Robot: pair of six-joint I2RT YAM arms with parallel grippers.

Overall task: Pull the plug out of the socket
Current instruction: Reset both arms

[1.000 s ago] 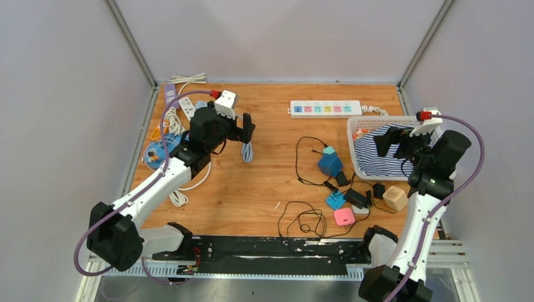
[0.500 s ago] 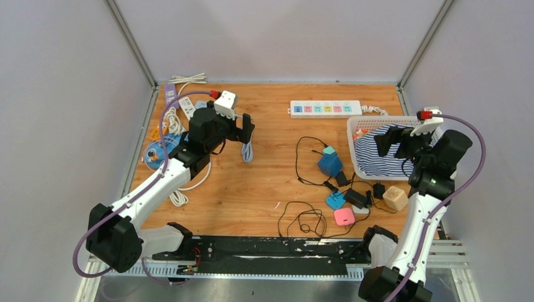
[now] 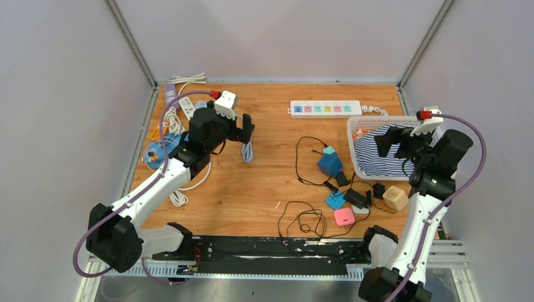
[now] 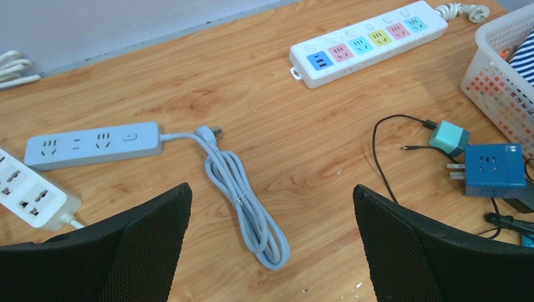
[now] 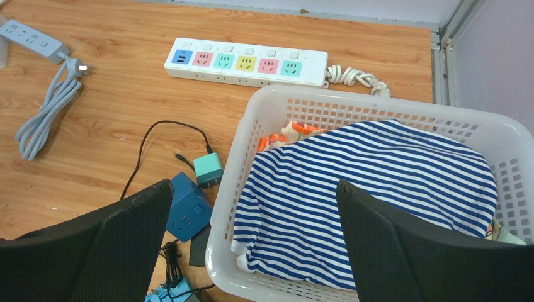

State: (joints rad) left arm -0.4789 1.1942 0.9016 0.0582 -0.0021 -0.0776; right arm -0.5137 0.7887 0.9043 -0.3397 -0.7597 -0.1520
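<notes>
While both arms hang above the table [image 3: 264,189], neither tool carries anything — left tool [image 4: 271,192] and right tool [image 5: 255,185] each stand with jaws spread wide, empty.

Task's thing: teal plug [image 5: 208,168] sits against the far side of the blue cube socket [image 5: 189,204], mid-table, right of centre. It is not pushed in: the pins show bare. Its thin black lead [image 4: 374,145] loops off to the left.

Bearing: from the right tool the pair lies below and to the left, near; that tool hovers over the white basket [image 5: 403,104] and its striped cloth [image 5: 378,189]. From the left tool the pair lies well off to the right, past the coiled cable [image 4: 242,195] of a pale blue strip. Right arm is nearer, by my reckoning.

Axis: plug seems to run from the cube toward the far edge.

Room: basket wall is just beside the cube on the right; small adapters [image 3: 344,217] crowd its near side; bare wood lies far and left.
</notes>
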